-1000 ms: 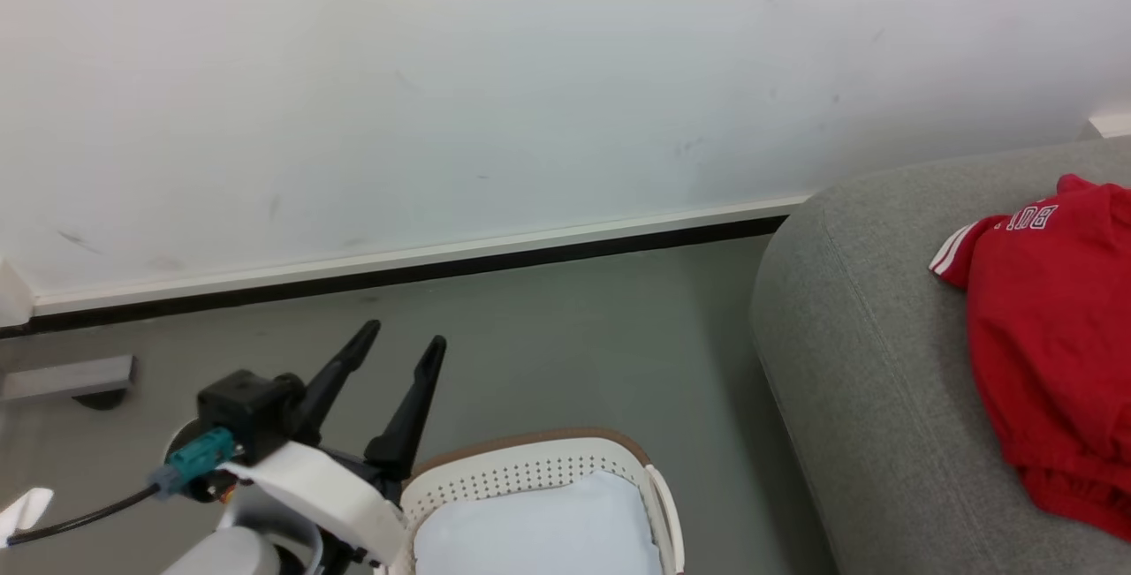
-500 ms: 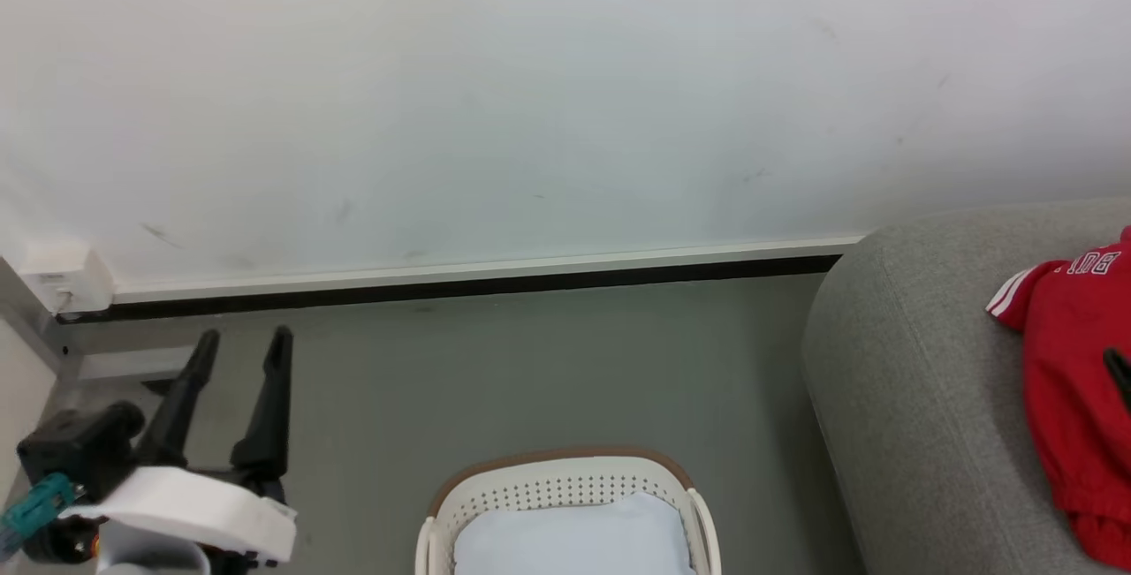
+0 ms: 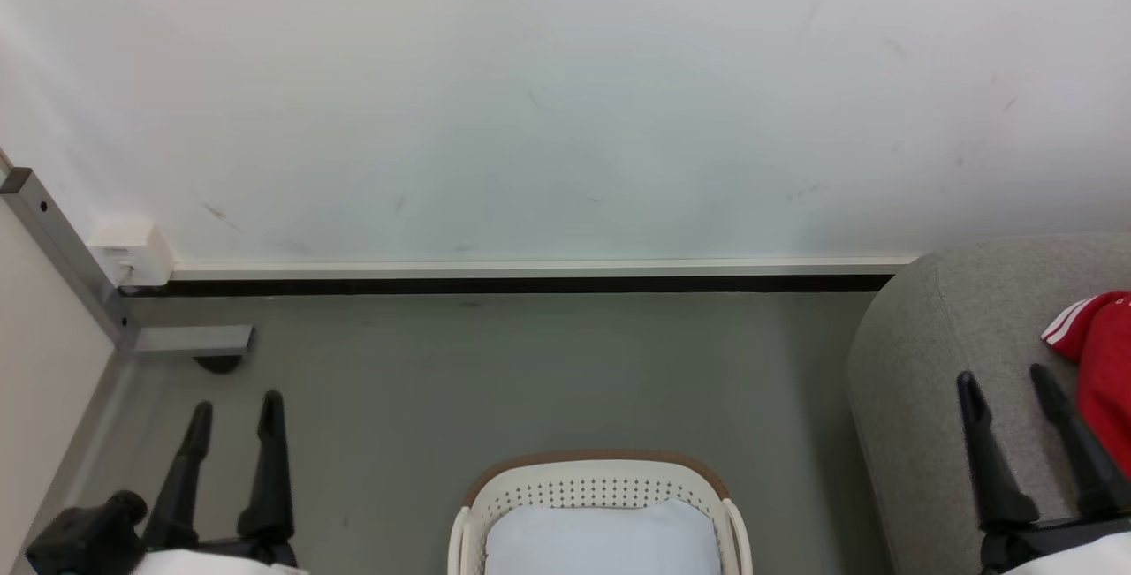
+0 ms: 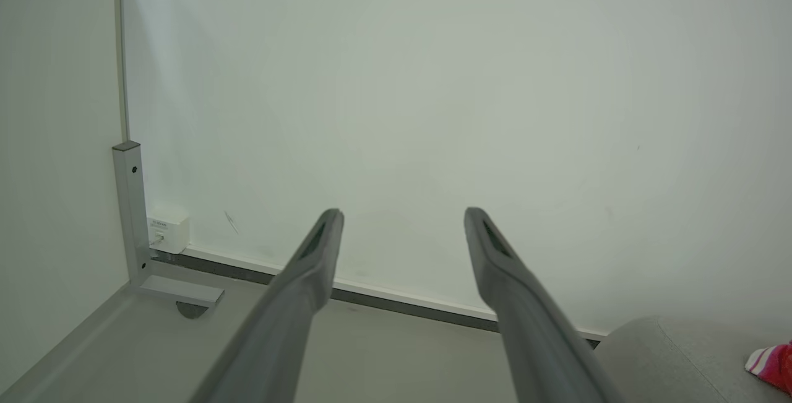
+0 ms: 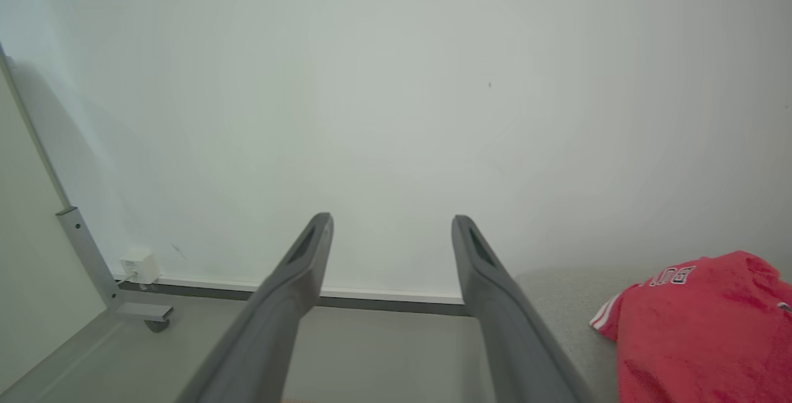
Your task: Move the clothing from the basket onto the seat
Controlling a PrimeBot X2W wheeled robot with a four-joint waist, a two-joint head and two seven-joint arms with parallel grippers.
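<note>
Both the left gripper (image 3: 237, 403), over the floor near the basket (image 3: 597, 462), and the right gripper (image 3: 1002, 375), over the edge of the seat (image 3: 919, 354), stand spread wide and empty, seemingly idle because the red shirt (image 5: 699, 322) already lies on the seat, leaving just the pale liner (image 3: 601, 540) in the basket.

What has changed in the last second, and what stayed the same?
The view turned left. The left gripper drew left, away from the basket; the right gripper came into view before the seat. Both are open, empty; the shirt stayed on the seat.
</note>
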